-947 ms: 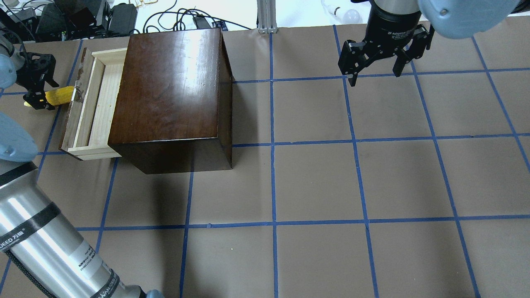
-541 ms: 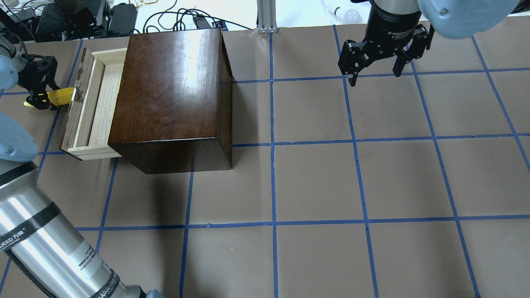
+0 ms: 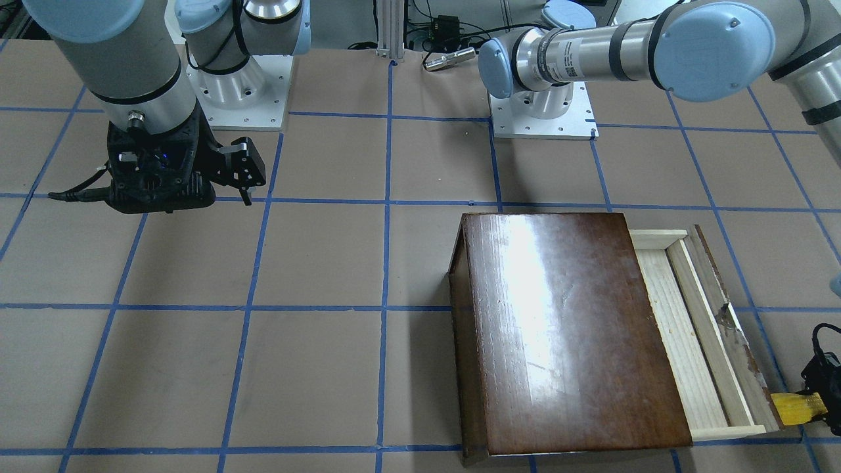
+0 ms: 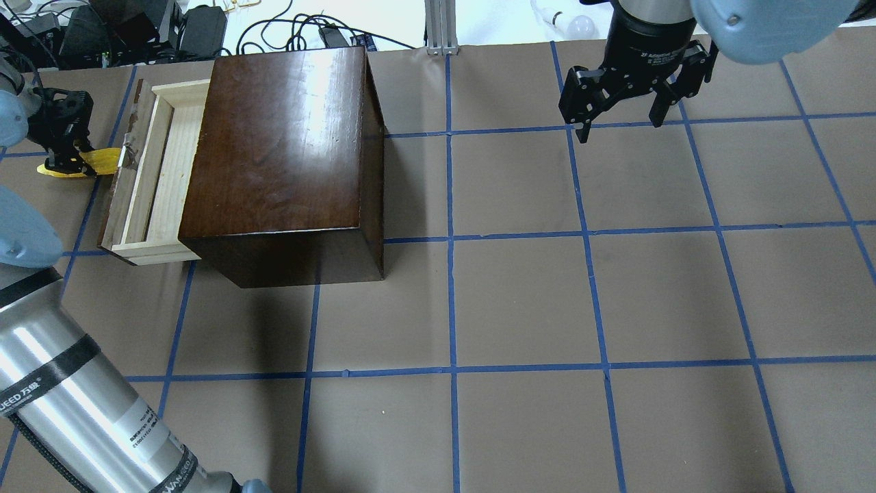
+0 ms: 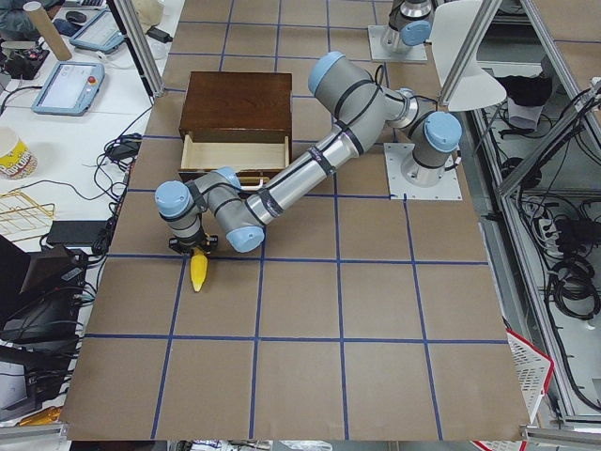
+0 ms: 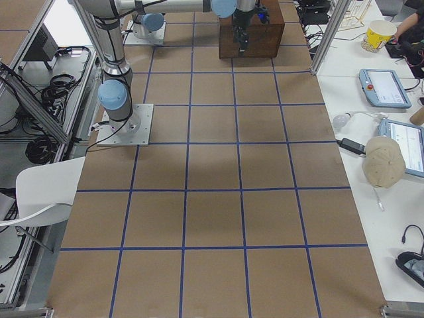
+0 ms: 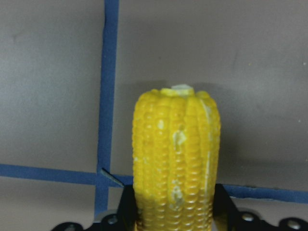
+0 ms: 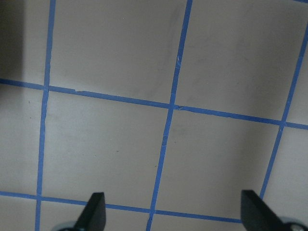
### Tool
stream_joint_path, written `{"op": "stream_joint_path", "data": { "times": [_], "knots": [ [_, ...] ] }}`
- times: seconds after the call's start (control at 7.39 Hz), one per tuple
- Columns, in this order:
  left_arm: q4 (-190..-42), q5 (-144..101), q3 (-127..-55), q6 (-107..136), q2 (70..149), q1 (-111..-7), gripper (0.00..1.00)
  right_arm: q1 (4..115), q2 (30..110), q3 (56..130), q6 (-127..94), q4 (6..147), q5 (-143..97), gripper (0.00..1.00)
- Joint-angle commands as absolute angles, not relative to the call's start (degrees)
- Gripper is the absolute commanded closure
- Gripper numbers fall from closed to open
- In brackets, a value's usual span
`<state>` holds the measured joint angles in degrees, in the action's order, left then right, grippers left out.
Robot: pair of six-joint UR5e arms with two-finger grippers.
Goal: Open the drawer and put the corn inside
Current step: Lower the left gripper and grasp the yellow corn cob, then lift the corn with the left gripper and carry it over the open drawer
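Clamping the corn (image 4: 102, 159) in the left gripper (image 4: 68, 156), fingers closing on the cob's sides, blunt end pointing at the drawer (image 4: 159, 171). Keeping the cob outside the drawer, just beside its dark front panel. Showing the drawer pulled partway out of the box (image 4: 280, 144). Hanging the right gripper (image 4: 621, 129) spread wide, gripping nothing, well apart from the drawer, beyond the box.

Overhead opposes front view; both share drawer (image 4: 168, 171); wrist cameras close, downward.
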<state>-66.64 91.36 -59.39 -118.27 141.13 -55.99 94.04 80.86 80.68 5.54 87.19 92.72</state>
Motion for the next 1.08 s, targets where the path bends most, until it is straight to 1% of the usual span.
{"op": "stream_joint_path", "data": {
  "times": [0.0,0.54,0.95],
  "knots": [
    [-66.7,91.2,-59.4,-117.5,139.8,-56.0,1.0,94.0,80.9,80.7,5.5,87.3,92.7,0.0],
    [-73.3,89.7,-59.6,-103.0,130.2,-56.2,1.0,94.0,80.9,80.7,5.5,87.3,92.7,0.0],
    [-85.3,89.6,-59.3,-80.5,121.4,-58.2,1.0,94.0,80.9,80.7,5.5,87.2,92.7,0.0]
  ]
}}
